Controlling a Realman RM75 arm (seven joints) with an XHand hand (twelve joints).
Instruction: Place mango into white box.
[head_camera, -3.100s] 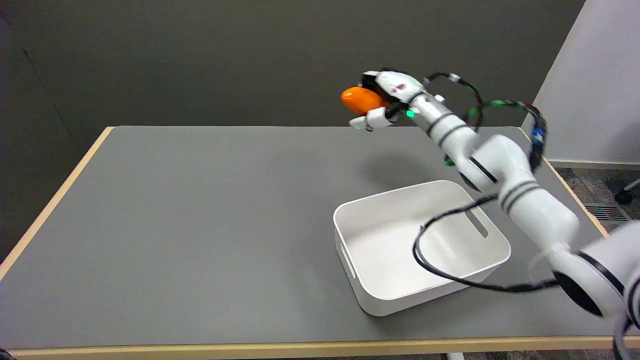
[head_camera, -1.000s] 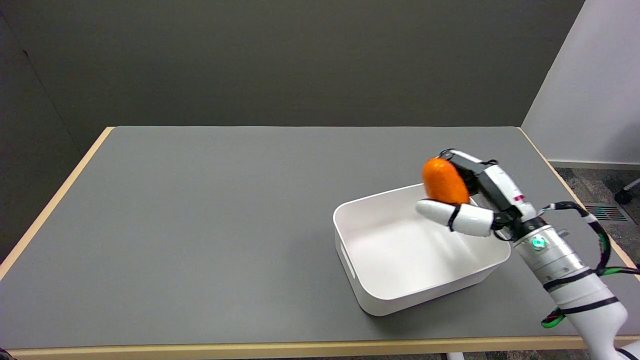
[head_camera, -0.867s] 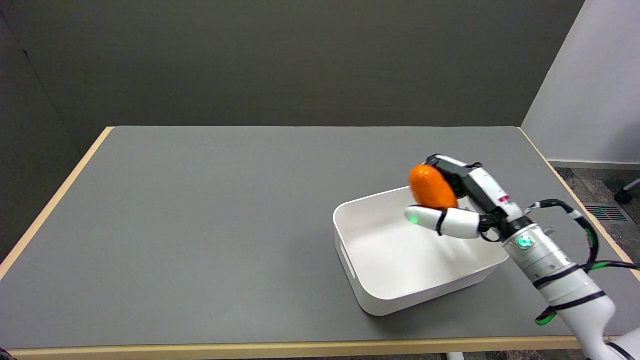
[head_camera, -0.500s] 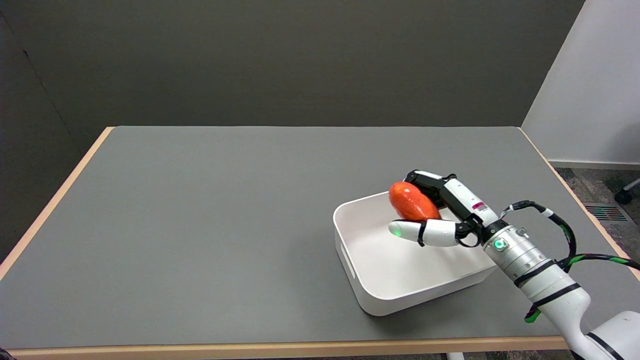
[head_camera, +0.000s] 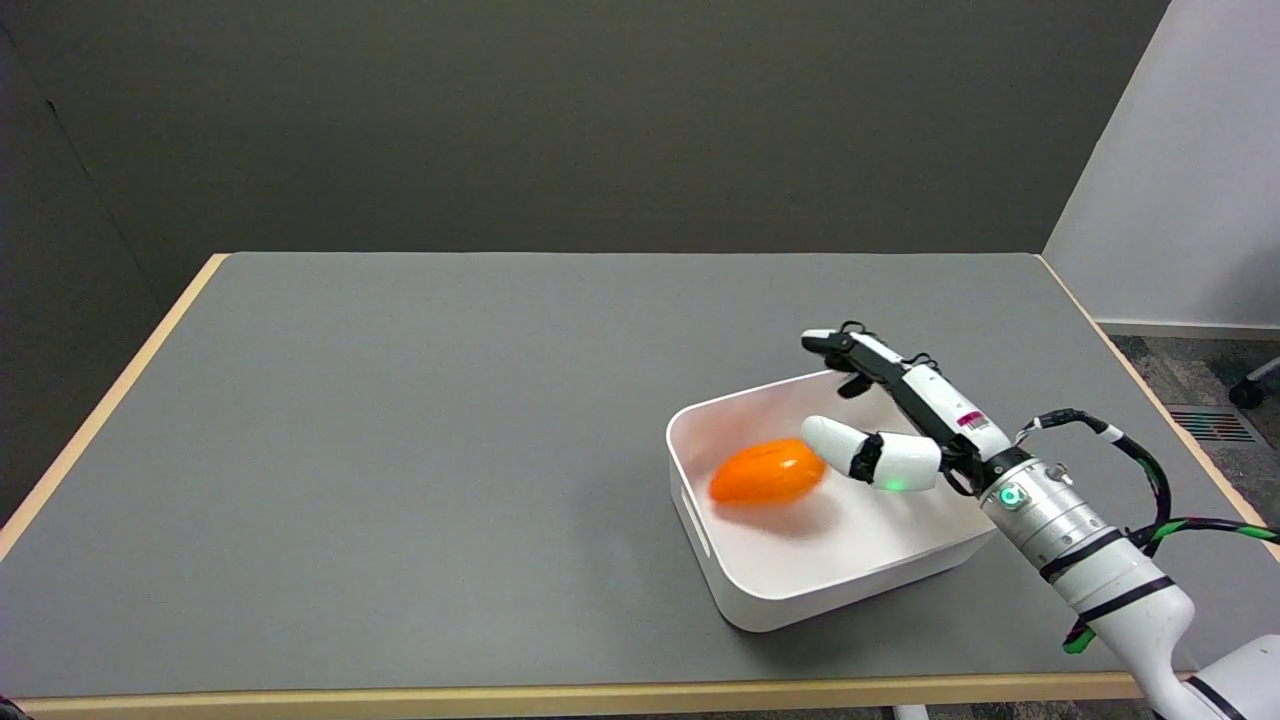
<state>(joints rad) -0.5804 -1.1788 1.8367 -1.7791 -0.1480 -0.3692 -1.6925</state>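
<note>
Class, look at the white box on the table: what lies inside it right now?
The orange mango lies inside the white box, near its left wall. The open right hand hangs over the box, covering part of the floor there.

One orange mango, one white box, one robot hand, one grey table

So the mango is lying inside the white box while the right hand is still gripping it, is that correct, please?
Not quite: the right hand is open and no longer grips the mango, which does lie inside the white box, as the head view shows.
</note>
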